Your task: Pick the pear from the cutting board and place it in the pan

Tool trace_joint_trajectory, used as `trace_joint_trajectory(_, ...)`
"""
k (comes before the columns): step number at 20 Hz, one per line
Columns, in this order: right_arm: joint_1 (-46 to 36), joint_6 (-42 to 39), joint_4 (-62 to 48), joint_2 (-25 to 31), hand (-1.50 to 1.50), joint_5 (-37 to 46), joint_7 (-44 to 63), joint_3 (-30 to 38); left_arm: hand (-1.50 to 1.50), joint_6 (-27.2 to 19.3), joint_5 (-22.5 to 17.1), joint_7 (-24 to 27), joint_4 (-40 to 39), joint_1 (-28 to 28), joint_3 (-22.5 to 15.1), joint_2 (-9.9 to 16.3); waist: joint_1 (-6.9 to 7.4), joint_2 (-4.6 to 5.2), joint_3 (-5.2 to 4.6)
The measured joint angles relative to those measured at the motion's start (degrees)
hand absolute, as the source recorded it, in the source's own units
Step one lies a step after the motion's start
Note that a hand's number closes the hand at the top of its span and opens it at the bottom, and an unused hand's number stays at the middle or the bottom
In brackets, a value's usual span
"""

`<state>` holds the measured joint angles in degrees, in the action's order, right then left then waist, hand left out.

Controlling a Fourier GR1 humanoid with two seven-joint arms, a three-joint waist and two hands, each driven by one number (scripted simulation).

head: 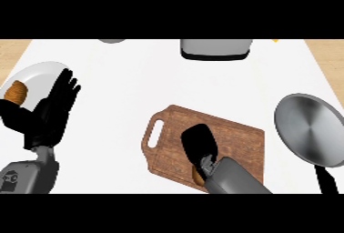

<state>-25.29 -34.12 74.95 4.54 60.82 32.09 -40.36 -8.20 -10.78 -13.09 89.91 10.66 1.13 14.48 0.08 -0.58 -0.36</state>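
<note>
A kitchen: a white counter [174,77] with wooden edging carries a wooden cutting board [232,136], a grey frying pan [310,129], a white plate [33,75] and a grey appliance [215,49].

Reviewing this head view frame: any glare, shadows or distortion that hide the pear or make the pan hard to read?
Head view: lighting is flat, no cast shadows on the counter; the pan shows a soft radial sheen, not blinding glare, and looks taller than wide; the right hand covers the pear on the cutting board, leaving a brown sliver visible; the left hand rests open at the left.
</note>
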Motion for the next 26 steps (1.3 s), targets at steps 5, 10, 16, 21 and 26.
trace_joint_trajectory(5,-0.1,2.6,-2.7,-1.1,1.5,2.1,-3.7,1.3,0.0,0.2,1.1,0.1,0.7,-0.8,-0.2,-1.2,0.01,-0.19,-0.16)
trace_joint_trajectory(10,3.7,6.6,0.2,-2.8,1.5,0.9,0.0,6.1,0.0,0.9,0.9,0.6,0.9,-1.8,0.8,-1.0,-0.52,-0.3,-0.17)
trace_joint_trajectory(16,10.5,14.7,9.4,-4.2,1.5,-0.4,9.5,11.9,0.0,1.0,0.6,0.2,1.1,-2.0,1.4,-0.8,-1.04,-0.05,0.14)
trace_joint_trajectory(21,10.5,18.1,19.7,-0.8,1.5,7.8,14.7,10.4,0.0,1.1,1.1,0.8,0.7,-2.3,1.4,-1.0,-1.13,0.07,0.27)
trace_joint_trajectory(26,7.2,15.1,31.0,2.0,1.5,15.1,19.1,9.2,0.0,1.8,0.7,0.6,1.1,-2.5,1.6,-0.9,-0.96,0.1,0.29)
